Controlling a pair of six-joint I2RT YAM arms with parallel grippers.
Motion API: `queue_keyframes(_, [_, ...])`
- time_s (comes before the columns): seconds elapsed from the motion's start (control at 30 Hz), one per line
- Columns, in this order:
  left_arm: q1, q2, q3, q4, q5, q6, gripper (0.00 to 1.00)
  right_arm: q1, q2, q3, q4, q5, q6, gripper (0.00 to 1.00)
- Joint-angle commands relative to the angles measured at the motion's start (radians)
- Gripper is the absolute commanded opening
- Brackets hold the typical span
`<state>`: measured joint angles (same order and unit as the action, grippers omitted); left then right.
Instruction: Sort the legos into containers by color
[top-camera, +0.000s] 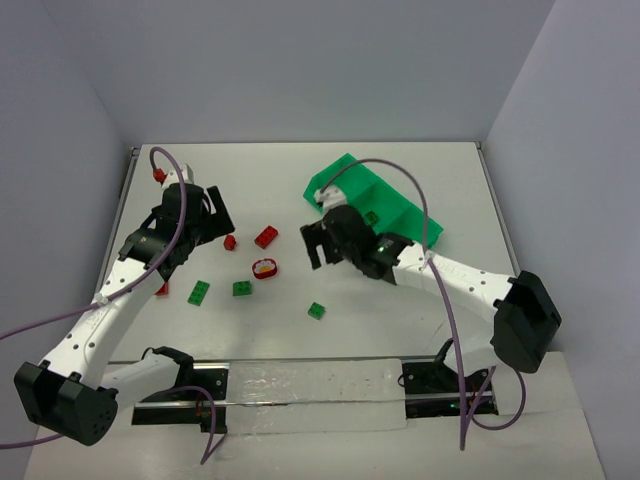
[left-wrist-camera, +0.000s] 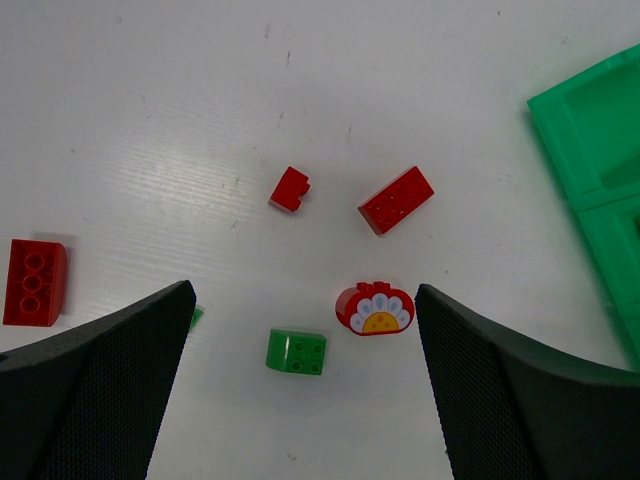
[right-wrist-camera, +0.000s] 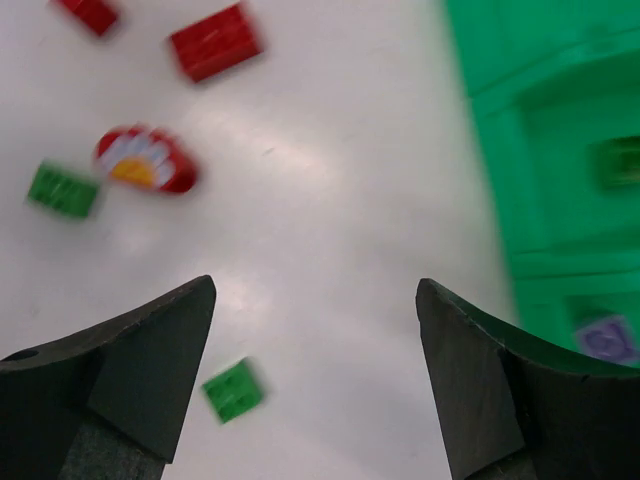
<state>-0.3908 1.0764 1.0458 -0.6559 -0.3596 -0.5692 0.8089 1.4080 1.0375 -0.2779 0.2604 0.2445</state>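
Loose legos lie on the white table: a red brick (top-camera: 266, 237), a small red one (top-camera: 230, 242), a rounder red piece with a pale centre (top-camera: 265, 268), and green bricks (top-camera: 243, 288), (top-camera: 199, 292), (top-camera: 316, 311). The bright green tray of containers (top-camera: 400, 200) sits at the back right. One compartment holds a green brick (right-wrist-camera: 618, 162) and the one beside it a light purple brick (right-wrist-camera: 607, 338). My left gripper (left-wrist-camera: 303, 290) hangs open left of the round red piece (left-wrist-camera: 376, 309) and a green brick (left-wrist-camera: 296, 352). My right gripper (right-wrist-camera: 315, 285) is open and empty, left of the tray.
More red bricks lie at the far left (top-camera: 158, 175) and beside my left arm (top-camera: 162, 289). Walls close in the table's back and sides. The right wrist view is blurred.
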Motion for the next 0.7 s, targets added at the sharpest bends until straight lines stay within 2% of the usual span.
queue_keyframes(0.0, [-0.004, 0.005, 0.033, 0.006, -0.009, -0.008, 0.99, 0.119, 0.025, -0.091, -0.013, -0.089, -0.009, 0.89])
queue_keyframes(0.1, [-0.005, 0.004, 0.029, 0.008, -0.009, -0.009, 0.99, 0.232, 0.082, -0.105, -0.037, -0.110, -0.017, 0.90])
queue_keyframes(0.2, [-0.005, 0.001, 0.024, 0.011, -0.009, -0.008, 0.99, 0.280, 0.153, -0.109, -0.040, -0.083, -0.004, 0.90])
queue_keyframes(0.4, [-0.005, -0.010, 0.025, 0.002, -0.013, -0.009, 0.99, 0.291, 0.207, -0.125, 0.012, -0.061, 0.007, 0.81])
queue_keyframes(0.47, [-0.005, -0.016, 0.022, 0.003, -0.013, -0.009, 0.99, 0.290, 0.223, -0.128, 0.020, -0.061, 0.007, 0.74])
queue_keyframes(0.67, [-0.005, -0.016, 0.023, -0.001, -0.015, -0.009, 0.99, 0.291, 0.258, -0.134, 0.027, -0.072, 0.012, 0.65])
